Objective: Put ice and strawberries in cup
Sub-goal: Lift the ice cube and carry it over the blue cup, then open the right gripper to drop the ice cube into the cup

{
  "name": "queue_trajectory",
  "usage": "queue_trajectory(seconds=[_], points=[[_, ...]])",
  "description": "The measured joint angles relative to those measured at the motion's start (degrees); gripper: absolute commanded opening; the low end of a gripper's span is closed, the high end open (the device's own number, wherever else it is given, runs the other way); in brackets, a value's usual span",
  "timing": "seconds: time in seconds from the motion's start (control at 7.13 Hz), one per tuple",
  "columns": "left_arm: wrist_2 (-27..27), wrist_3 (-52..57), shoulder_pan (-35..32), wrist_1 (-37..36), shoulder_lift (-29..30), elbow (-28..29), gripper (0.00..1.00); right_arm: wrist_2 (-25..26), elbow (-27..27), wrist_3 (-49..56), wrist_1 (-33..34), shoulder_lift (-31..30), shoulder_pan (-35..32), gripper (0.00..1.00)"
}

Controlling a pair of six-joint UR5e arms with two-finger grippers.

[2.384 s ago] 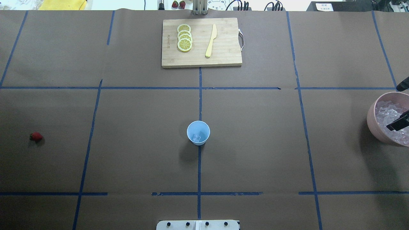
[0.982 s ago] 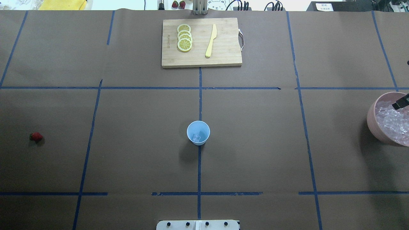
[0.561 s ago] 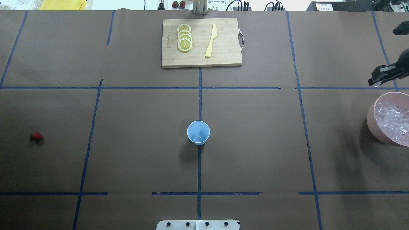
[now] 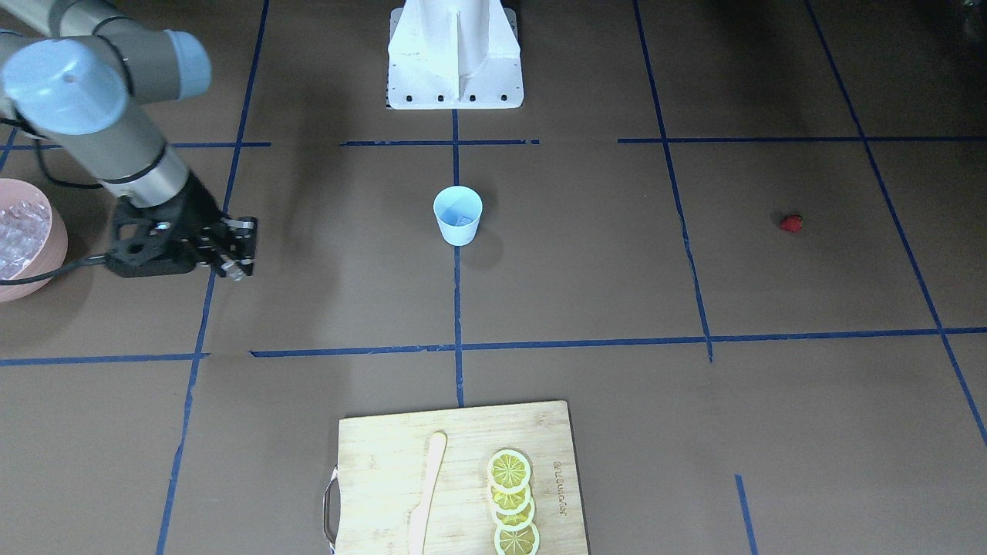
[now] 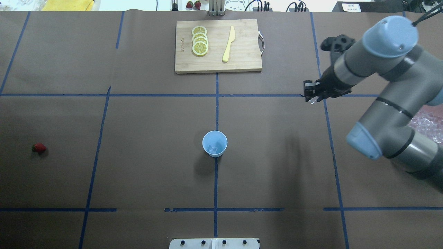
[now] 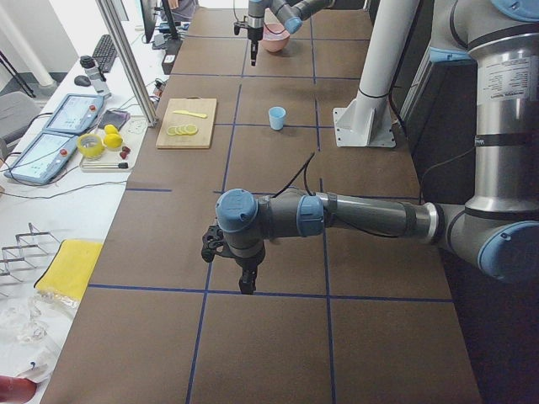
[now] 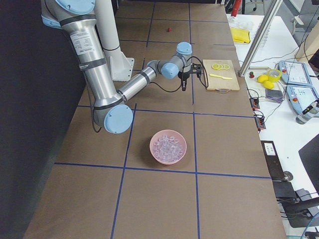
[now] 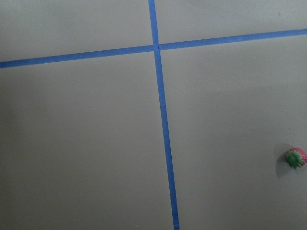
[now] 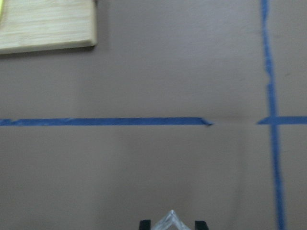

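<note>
The light blue cup (image 5: 214, 143) stands upright at the table's middle with one ice cube (image 5: 212, 149) in it. My right gripper (image 5: 310, 98) hangs above the table to the cup's far right, shut on a clear ice cube (image 9: 170, 220) between its fingertips (image 9: 145, 224). More ice fills the pink bowl (image 7: 168, 147). The red strawberry (image 5: 39, 148) lies alone at the far left and shows at the right edge of the left wrist view (image 8: 295, 157). My left gripper (image 6: 244, 282) hovers over the table near it; I cannot tell whether it is open or shut.
A wooden cutting board (image 5: 218, 46) at the back centre holds several lemon slices (image 5: 200, 40) and a yellow knife (image 5: 228, 44). The right arm hides most of the pink bowl (image 5: 429, 124) in the overhead view. Blue tape lines cross the brown table.
My right gripper has lifted out of the pink bowl and swung left toward the table's middle with an ice cube. The cup and strawberry have not moved.
</note>
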State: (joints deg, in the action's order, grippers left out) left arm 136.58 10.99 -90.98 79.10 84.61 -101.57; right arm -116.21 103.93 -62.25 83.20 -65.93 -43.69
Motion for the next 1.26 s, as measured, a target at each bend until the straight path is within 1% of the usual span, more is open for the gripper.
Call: queue_trajectory(seconds=[0.14,0.42,0.56,0.7,0.84,0.98,1.12,1.26], points=[[0.0,0.0,-0.02,0.0,0.02,-0.04,1.0,4.58,-0.8,-6.8,2.93,5.83,5.71,0.02],[0.0,0.0,0.0,-0.06,0.03,-0.04,1.0,11.5,-1.97,-14.62,13.41,17.09,14.3,0.02],[0.0,0.0,0.0,-0.08,0.03,-0.03,1.0,14.36,-2.46,-16.24,16.97,20.2,17.41,0.02],[0.0,0.0,-0.01,-0.09,0.03,-0.03,1.0,16.34,-3.58,-17.38,18.61,22.04,19.45,0.02],[0.0,0.0,-0.01,-0.09,0.01,-0.03,1.0,17.29,-4.81,-17.94,19.16,23.08,20.36,0.04],[0.0,0.0,0.0,-0.09,0.0,-0.03,1.0,17.87,-5.55,-18.13,19.31,23.5,20.68,0.6],[0.0,0.0,0.01,-0.09,0.0,-0.04,1.0,18.29,-5.89,-17.99,19.32,23.58,20.78,0.97],[0.0,0.0,0.01,-0.09,-0.01,-0.09,1.0,18.57,-6.08,-17.64,19.25,23.63,20.8,0.98]])
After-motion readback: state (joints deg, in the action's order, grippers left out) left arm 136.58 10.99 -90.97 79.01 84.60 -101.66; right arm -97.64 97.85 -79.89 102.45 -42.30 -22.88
